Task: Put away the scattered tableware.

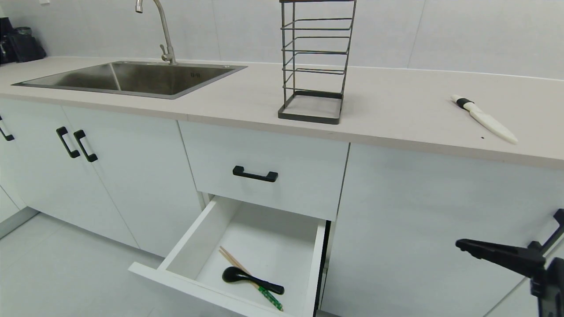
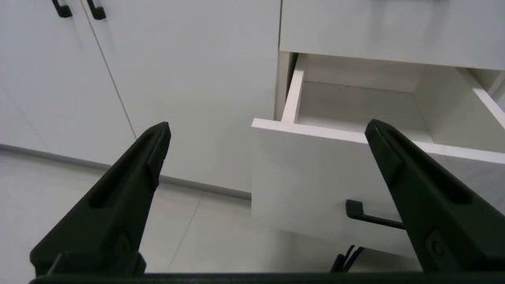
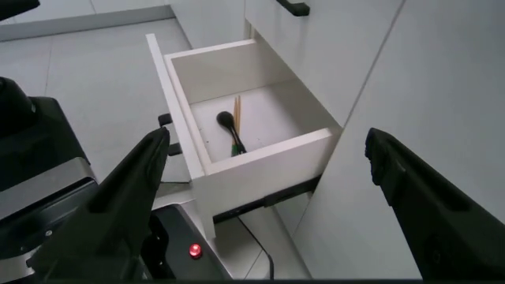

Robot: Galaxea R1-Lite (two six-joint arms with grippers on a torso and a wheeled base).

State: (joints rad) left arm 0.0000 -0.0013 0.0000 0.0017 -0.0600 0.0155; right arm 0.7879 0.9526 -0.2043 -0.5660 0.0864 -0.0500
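**Knife on counter, both grippers empty**

Head view: white knife (image 1: 484, 119) lies flat on the counter (image 1: 396, 110) at abt 2 o'clock, well apart from the wire rack (image 1: 308, 118) at 12. Its black-banded end points to 11 o'clock and its pale tip to 4. The lower drawer (image 1: 194, 235) is pulled out at 6 o'clock, w/ a black spoon (image 1: 251, 277) lying across a pair of chopsticks (image 1: 231, 259) inside.

Right gripper (image 1: 511, 229) sits low at 4 o'clock, in front of the cabinet door and below counter level. Its jaws are spread wide w/ nothing between them. Right wrist view has the same gripper (image 3: 264, 142) looking down on the drawer. Left gripper (image 2: 268, 130) is also spread wide and empty, facing the drawer's front corner.

Handling, my read: the knife looks light, stiff and smooth, prob. slippery. It lies low on the counter, so there's little height to bite on. If the blade is ceramic, it's brittle and chips if knocked or dropped. Can't tell whether the pale part is bare blade or a sheath. Best hold is across the banded end, jaws square to the long axis, approaching from above. Keep off the tip.
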